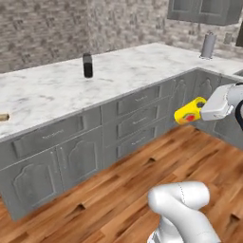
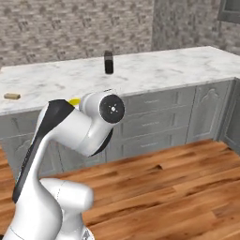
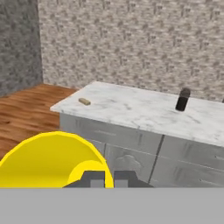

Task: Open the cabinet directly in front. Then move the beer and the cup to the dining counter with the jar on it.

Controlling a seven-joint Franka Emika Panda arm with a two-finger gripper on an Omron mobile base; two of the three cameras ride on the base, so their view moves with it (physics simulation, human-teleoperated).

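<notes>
A brick wall (image 1: 57, 23) stands at the back of the kitchen, and a wood floor (image 1: 123, 190) runs along the bottom. In front of the wall is the long white marble surface (image 1: 42, 90), with grey drawers and doors (image 1: 133, 118) under it. In the left base view a grey wall cabinet (image 1: 204, 9) hangs at the top right, and its doors look closed from here. Below it, at the far end of the marble, stands a tall pale grey can (image 1: 208, 45).

The white arm (image 2: 70, 136) rises in front of the drawers. In the left base view its hand reaches out to the left, over the floor and in front of the drawers, lower than the marble top.

The pincer (image 1: 199, 110) is pinching the yellow cup (image 1: 189, 112) by its rim. The cup lies on its side in the air, with its red mark facing the left base camera. It does not touch the surface. In the hand view the cup's open mouth is big and close, right at the dark finger tips (image 3: 94, 179).

The small black jar (image 1: 88, 65) with a grey top stands upright on the marble, well apart from the cup. A tiny tan thing (image 3: 84, 101) lies near the left end of the marble, far from the jar
</notes>
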